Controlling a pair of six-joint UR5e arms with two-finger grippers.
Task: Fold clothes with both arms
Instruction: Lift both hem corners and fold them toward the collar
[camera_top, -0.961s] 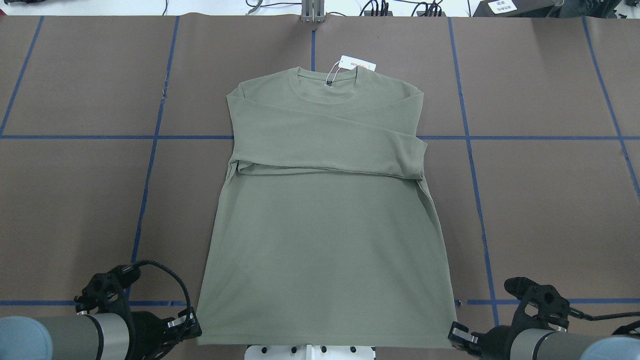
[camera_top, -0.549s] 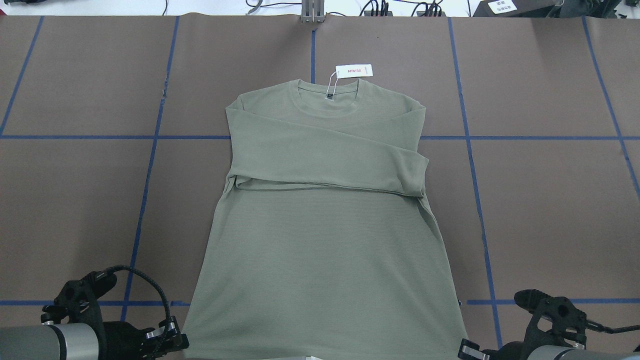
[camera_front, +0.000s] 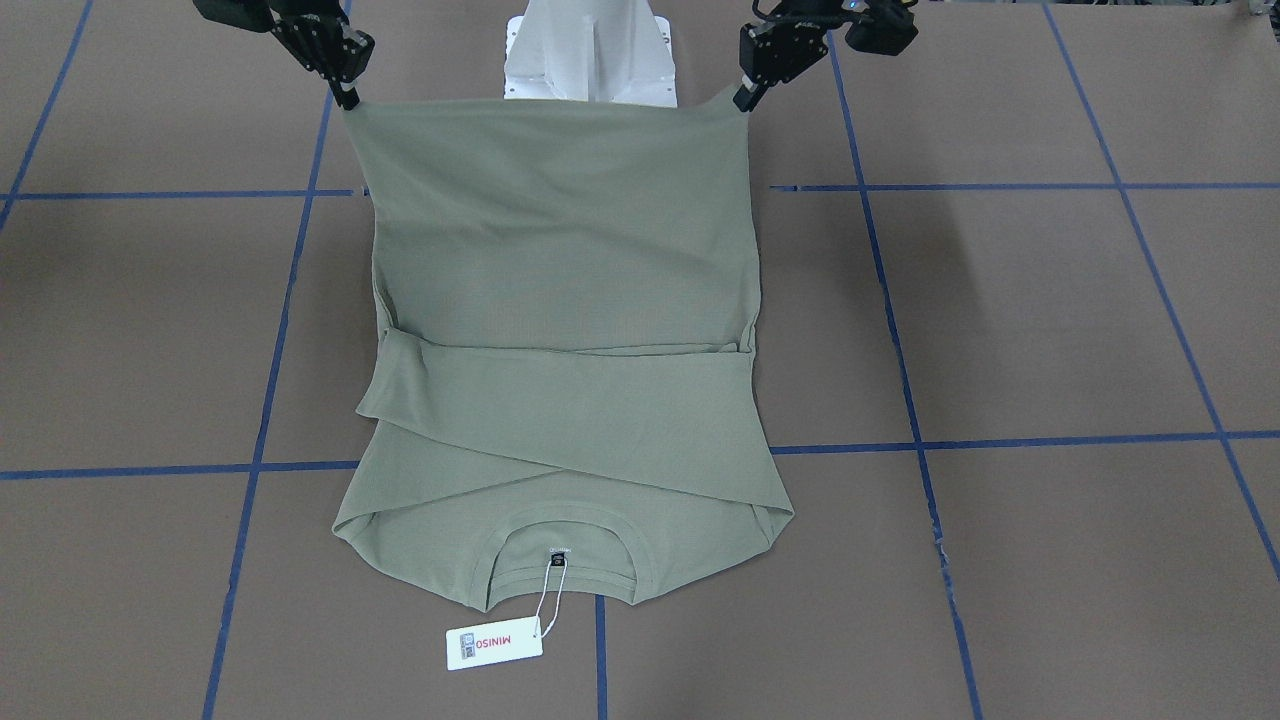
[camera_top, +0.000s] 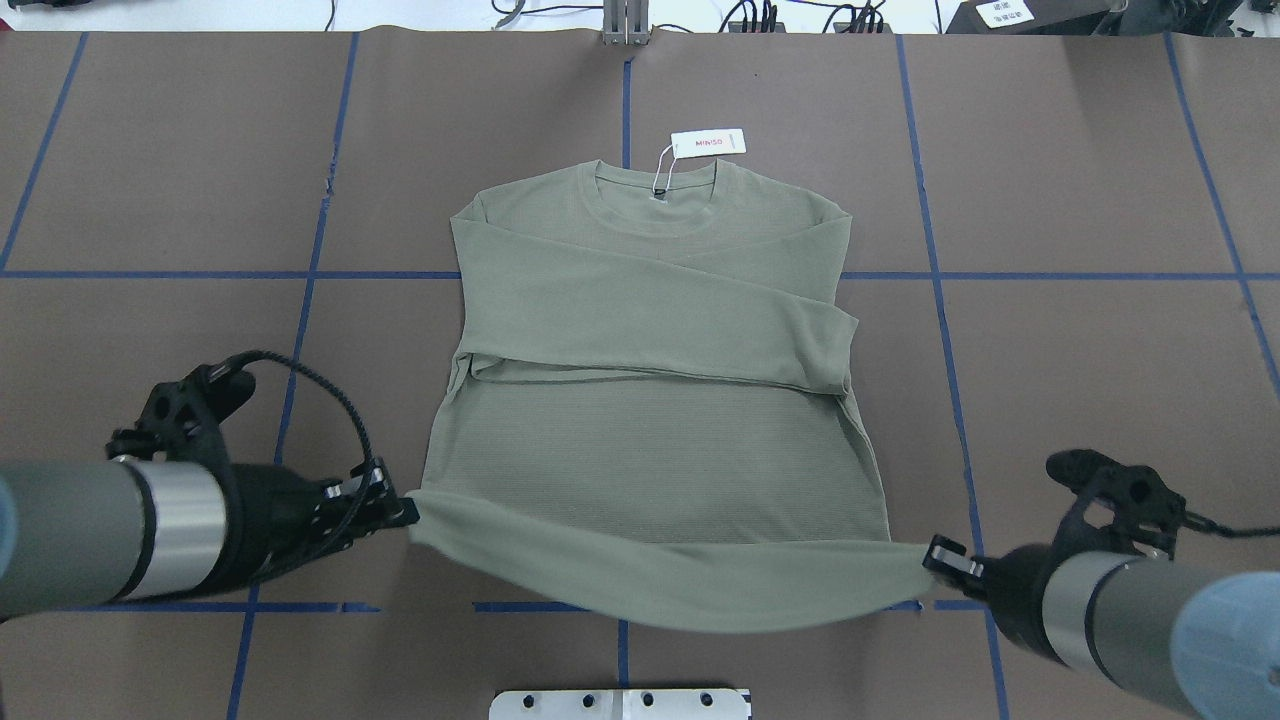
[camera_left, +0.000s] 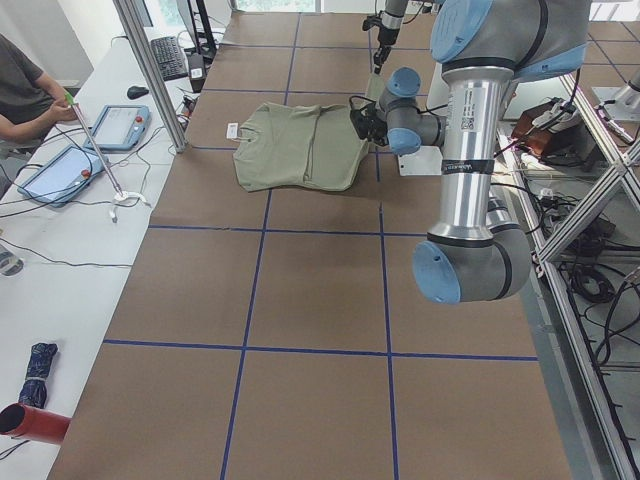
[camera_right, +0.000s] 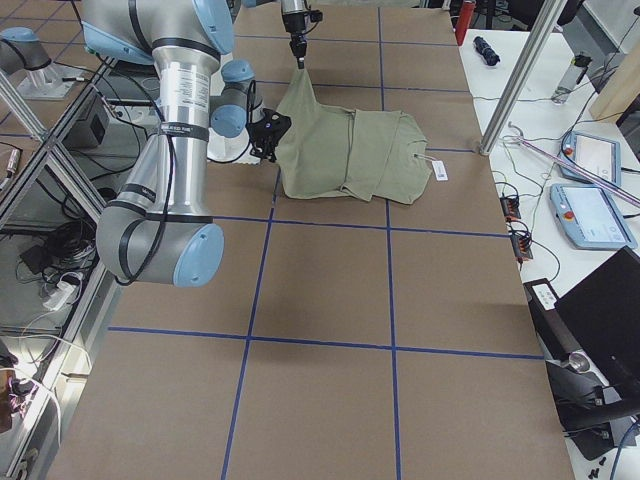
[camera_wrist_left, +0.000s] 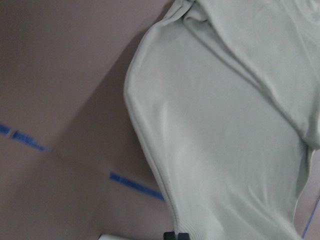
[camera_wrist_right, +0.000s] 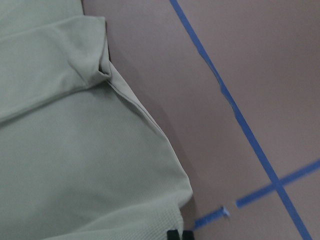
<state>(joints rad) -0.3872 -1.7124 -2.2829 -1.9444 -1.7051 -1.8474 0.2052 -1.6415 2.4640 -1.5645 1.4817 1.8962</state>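
Observation:
The olive-green shirt (camera_top: 650, 330) lies face up on the brown table, collar at the far side, with both sleeves folded across the chest. Its white hang tag (camera_top: 708, 142) lies beyond the collar. My left gripper (camera_top: 405, 512) is shut on the shirt's left hem corner. My right gripper (camera_top: 935, 558) is shut on the right hem corner. The hem hangs stretched between them, lifted off the table and sagging in the middle. In the front-facing view the left gripper (camera_front: 745, 95) and the right gripper (camera_front: 347, 95) hold the shirt (camera_front: 560, 300) taut. Both wrist views show cloth (camera_wrist_left: 225, 125) (camera_wrist_right: 75, 150) hanging from the fingertips.
Blue tape lines (camera_top: 300, 330) grid the brown table. The white pedestal (camera_top: 620, 703) stands at the near edge between the arms. An operator (camera_left: 25, 85) sits with tablets at a side desk beyond the table's far side. Cables lie along the table's far edge.
Both grippers have risen and moved toward the collar, carrying the hem corners. The hem has left the near table edge and now hangs over the lower body of the shirt.

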